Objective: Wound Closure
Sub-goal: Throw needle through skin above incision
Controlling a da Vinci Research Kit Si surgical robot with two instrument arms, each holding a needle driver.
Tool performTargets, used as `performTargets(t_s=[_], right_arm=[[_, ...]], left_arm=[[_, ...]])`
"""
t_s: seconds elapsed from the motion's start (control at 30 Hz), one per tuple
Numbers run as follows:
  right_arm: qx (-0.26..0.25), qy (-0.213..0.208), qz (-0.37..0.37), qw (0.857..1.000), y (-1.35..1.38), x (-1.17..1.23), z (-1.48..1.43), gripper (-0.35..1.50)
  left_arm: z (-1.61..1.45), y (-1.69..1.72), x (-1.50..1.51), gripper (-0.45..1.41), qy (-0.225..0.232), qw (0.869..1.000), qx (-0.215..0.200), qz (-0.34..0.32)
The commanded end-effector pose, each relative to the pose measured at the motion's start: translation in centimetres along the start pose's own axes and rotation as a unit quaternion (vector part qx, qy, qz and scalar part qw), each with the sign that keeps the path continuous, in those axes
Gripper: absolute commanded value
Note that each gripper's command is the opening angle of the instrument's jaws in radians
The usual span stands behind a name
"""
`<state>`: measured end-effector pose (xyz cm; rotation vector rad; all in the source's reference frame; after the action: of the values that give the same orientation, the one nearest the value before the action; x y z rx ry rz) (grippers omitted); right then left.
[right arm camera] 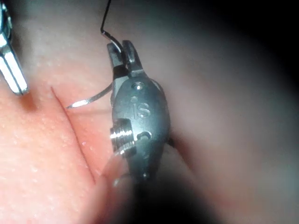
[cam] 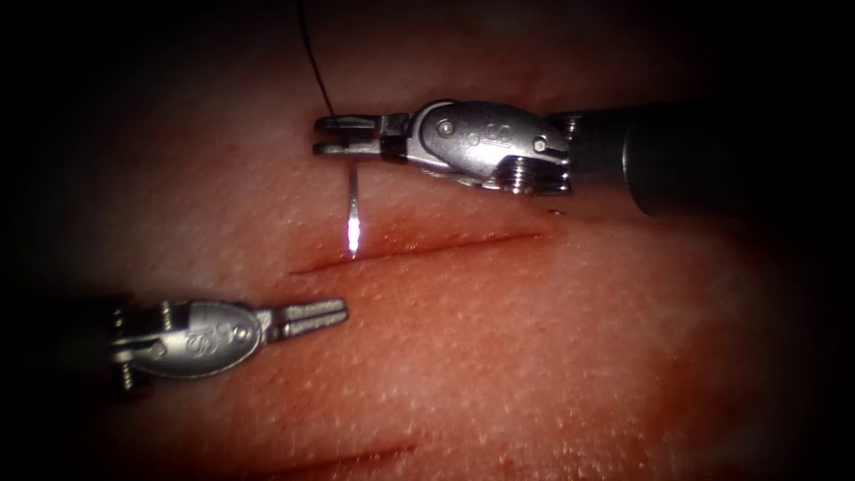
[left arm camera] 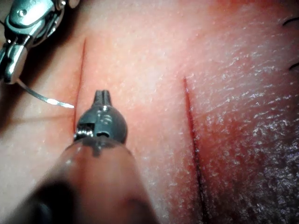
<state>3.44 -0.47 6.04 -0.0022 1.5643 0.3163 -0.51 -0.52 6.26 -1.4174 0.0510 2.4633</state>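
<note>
The right arm's silver wristed tool (cam: 331, 135) is clamped on the thin curved steel needle (cam: 354, 218), gripping it near its rear end where the fine black thread (cam: 313, 62) leaves it. The needle hangs free above the pink tissue (cam: 552, 356); its bright tip sits just above the long red cut (cam: 419, 252), near that cut's left end, and is not in the tissue. The left arm's silver tool (cam: 322, 313) holds nothing; its jaws appear closed or nearly so, just below the same cut. A second, shorter cut (cam: 356, 459) lies well below the long cut.

Handling assessment: the needle is stiff, light, smooth and likely to rotate if gripped on the curve's outer face. Grip it flat across the body, clear of the tip. The thread is limp and slack. The tissue appears soft and moist, and its cut edges will yield under load.
</note>
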Motion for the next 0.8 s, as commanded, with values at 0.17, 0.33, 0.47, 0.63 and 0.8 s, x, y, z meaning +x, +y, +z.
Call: performTargets(t_s=[0.17,0.33,0.47,0.63,0.8], right_arm=[[0.005,0.005,-0.034,0.999,0.1,-0.06,0.08,-0.35],[0.014,0.013,-0.066,0.998,0.12,-0.07,0.13,-0.35],[0.018,0.016,-0.087,0.996,0.12,-0.06,0.18,-0.35],[0.021,0.021,-0.096,0.995,0.1,-0.05,0.21,-0.35],[0.024,0.026,-0.113,0.993,0.1,-0.05,0.21,-0.35]], left_arm=[[0.16,-0.06,-0.08,-0.18,-0.035,0.999,0.019,-0.01],[0.27,-0.05,-0.18,-0.21,-0.059,0.998,0.012,-0.028],[0.37,-0.03,-0.3,-0.21,-0.084,0.996,0.01,-0.037],[0.46,0.01,-0.46,-0.21,-0.106,0.993,0.001,-0.043],[0.48,0.1,-0.55,-0.21,-0.13,0.99,-0.008,-0.051]])
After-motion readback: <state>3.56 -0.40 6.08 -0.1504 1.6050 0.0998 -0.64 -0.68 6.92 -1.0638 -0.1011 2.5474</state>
